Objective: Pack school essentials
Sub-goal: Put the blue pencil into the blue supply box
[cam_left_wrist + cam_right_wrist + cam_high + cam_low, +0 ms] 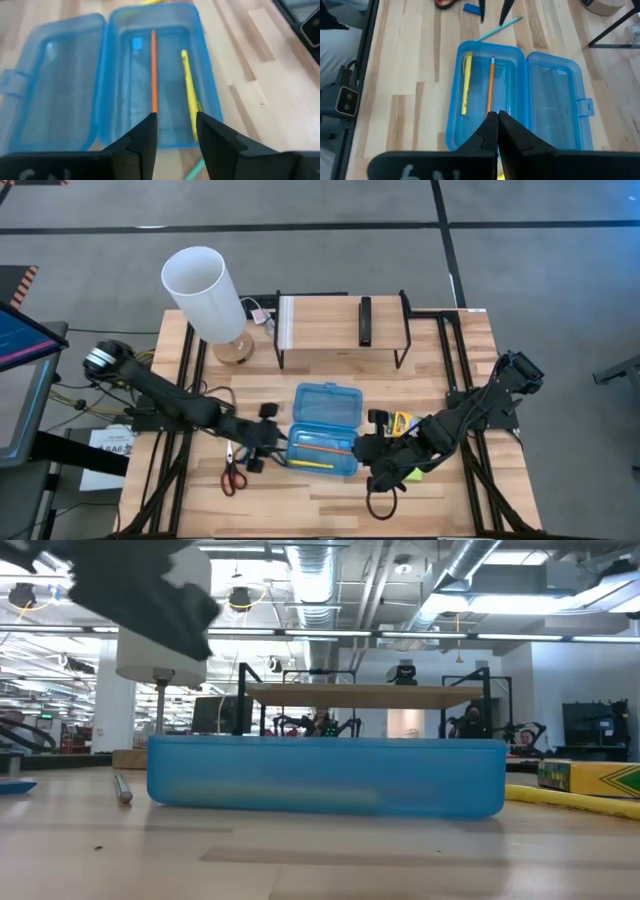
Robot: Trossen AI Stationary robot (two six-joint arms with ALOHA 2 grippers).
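The blue case [325, 430] lies open mid-table, its lid toward the far edge. An orange pencil [153, 70] and a yellow marker [189, 90] lie in its tray. My left gripper [177, 132] is open and raised over the tray's left end. The light-blue stick [497, 27] lies flat on the table below it. Red-handled scissors [232, 470] lie left of the case, with a small blue piece [471, 8] beside them. My right gripper [497, 125] is shut and hovers at the tray's right end. The crayon box [400, 423] and the green pad [412, 473] lie under the right arm.
A white-shaded lamp [205, 290] stands at the far left. A low wooden shelf [340, 320] at the far edge carries a black bar [366, 320]. Bare wood [300, 500] shows between the case and the near edge.
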